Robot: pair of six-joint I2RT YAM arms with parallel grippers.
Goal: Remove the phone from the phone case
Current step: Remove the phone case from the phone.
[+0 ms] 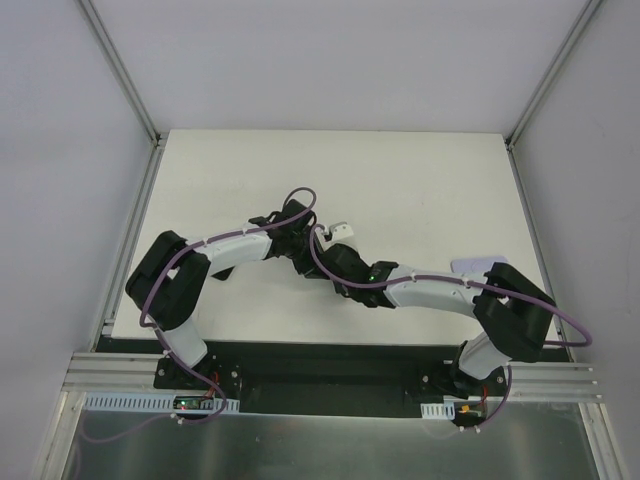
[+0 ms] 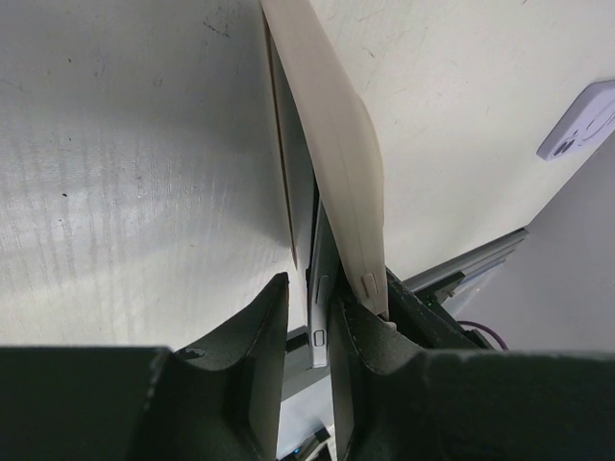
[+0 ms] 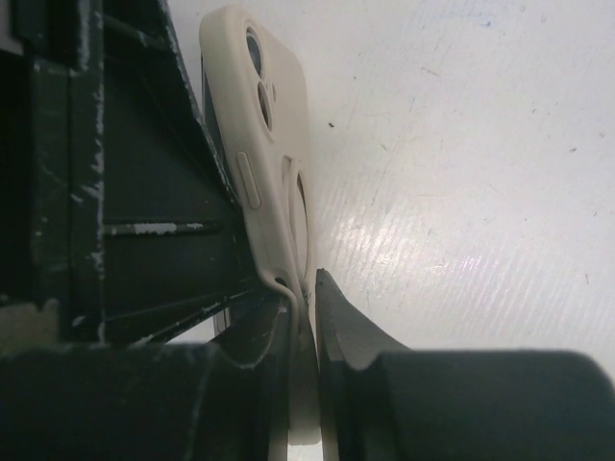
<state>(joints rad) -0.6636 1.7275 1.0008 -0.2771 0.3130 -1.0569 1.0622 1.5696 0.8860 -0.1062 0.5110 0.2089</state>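
Both arms meet over the middle of the table. In the left wrist view the phone (image 2: 320,298) stands on edge, its silver side with buttons showing between the fingers of my left gripper (image 2: 309,307), which is shut on it. The cream phone case (image 2: 336,163) bends away from the phone on the right side. In the right wrist view the same case (image 3: 269,144) shows its camera cut-outs, and my right gripper (image 3: 306,288) is shut on its lower edge. From above, only a small white piece of the case (image 1: 342,229) shows between the left gripper (image 1: 300,235) and the right gripper (image 1: 335,250).
A lavender phone-shaped item (image 1: 480,265) lies flat near the table's right edge, by the right arm's elbow; it also shows in the left wrist view (image 2: 581,120). Metal frame rails (image 1: 130,250) border the white table. The left arm's dark body (image 3: 125,192) sits close beside the case.
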